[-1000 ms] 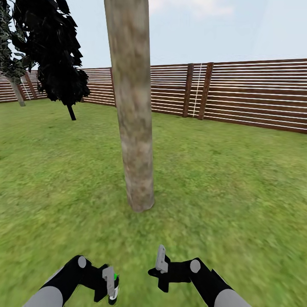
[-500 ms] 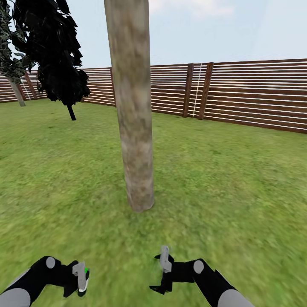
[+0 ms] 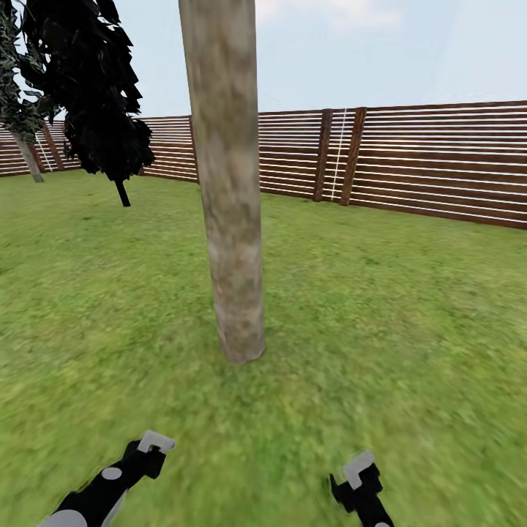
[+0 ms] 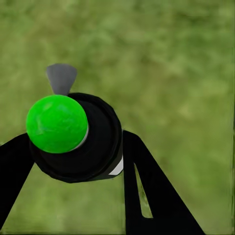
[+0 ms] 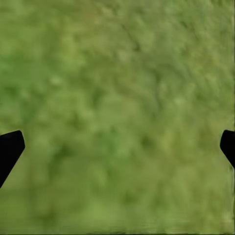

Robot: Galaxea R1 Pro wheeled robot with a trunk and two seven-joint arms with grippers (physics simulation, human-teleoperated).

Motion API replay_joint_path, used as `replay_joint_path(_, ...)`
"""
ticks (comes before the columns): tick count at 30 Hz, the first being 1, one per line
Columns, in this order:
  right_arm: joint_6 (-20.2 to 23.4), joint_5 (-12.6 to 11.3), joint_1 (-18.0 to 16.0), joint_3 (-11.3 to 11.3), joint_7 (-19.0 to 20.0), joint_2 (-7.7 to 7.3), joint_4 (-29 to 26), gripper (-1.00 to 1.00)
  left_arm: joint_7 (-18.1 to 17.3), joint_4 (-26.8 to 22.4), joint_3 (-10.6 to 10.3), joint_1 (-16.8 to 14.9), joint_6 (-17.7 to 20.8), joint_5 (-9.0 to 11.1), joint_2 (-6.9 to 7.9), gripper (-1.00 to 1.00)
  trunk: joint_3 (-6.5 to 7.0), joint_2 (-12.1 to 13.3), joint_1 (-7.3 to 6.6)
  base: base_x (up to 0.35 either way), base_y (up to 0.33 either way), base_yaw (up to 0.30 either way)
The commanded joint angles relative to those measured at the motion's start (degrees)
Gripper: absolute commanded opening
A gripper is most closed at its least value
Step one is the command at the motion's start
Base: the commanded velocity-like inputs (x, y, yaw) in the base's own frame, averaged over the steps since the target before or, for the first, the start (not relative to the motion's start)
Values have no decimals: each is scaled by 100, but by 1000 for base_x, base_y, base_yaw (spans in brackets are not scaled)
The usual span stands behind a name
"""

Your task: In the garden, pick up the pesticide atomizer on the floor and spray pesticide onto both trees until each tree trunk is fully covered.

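A mottled tan-grey tree trunk [image 3: 230, 219] rises from the lawn straight ahead, and its crown is out of view. A second pale trunk [image 3: 29, 157] stands far off at the left by the fence. In the left wrist view the pesticide atomizer [image 4: 78, 139] is a dark cylinder seen end-on, with a bright green dot on its cap and a small grey nozzle. My left gripper [image 4: 73, 152] is shut on it, low at the left [image 3: 150, 446] of the head view, short of the trunk. My right gripper [image 3: 359, 472] hangs over grass, open [image 5: 117, 147] and holding nothing.
Green lawn [image 3: 395, 315] spreads all around the near trunk. A brown horizontal-slat fence [image 3: 432, 165] closes the back and right. A near-black cone-shaped tree [image 3: 95, 88] stands at the back left.
The right arm has pulled down and back toward the bottom edge of the head view. The left gripper swung left and then turned, so the atomizer has gone out of the head view. The camera has not moved.
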Motion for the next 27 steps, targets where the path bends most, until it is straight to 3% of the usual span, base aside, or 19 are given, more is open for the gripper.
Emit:
replay_joint_path(1, -184, -582, 14, -27, -98, -19, 3, 100, 141, 32, 12, -2, 21, 17, -79, -100, 0, 0, 0, 0, 0, 0)
replay_joint_path(3, -529, -1602, 60, -53, -169, -114, 17, 100, 285, 58, 17, 2, 64, 31, -149, -100, 0, 0, 0, 0, 0, 0)
replay_joint_path(5, -707, -1829, 228, -58, -173, -148, 11, 100, 306, 59, 11, 14, 77, 29, -160, -100, 0, 0, 0, 0, 0, 0)
replay_joint_path(9, -977, -1930, 355, -48, -169, -162, 6, 100, 315, 50, 40, 25, 224, 48, -169, -100, 0, 0, 0, 0, 0, 0)
replay_joint_path(12, -989, -1979, 361, -63, -185, -154, 1, 100, 282, -20, 156, 18, 1043, 414, -155, -100, 0, 0, 0, 0, 0, 0)
replay_joint_path(15, -984, -1988, 364, -61, -174, -148, 10, 100, 266, -84, 163, 10, 1354, 633, -164, -100, 0, 0, 0, 0, 0, 0)
replay_joint_path(27, -980, -1986, 368, -54, -177, -113, 10, 100, 286, -150, 111, -44, 1859, 625, -210, -100, 0, 0, 0, 182, -58, 0)
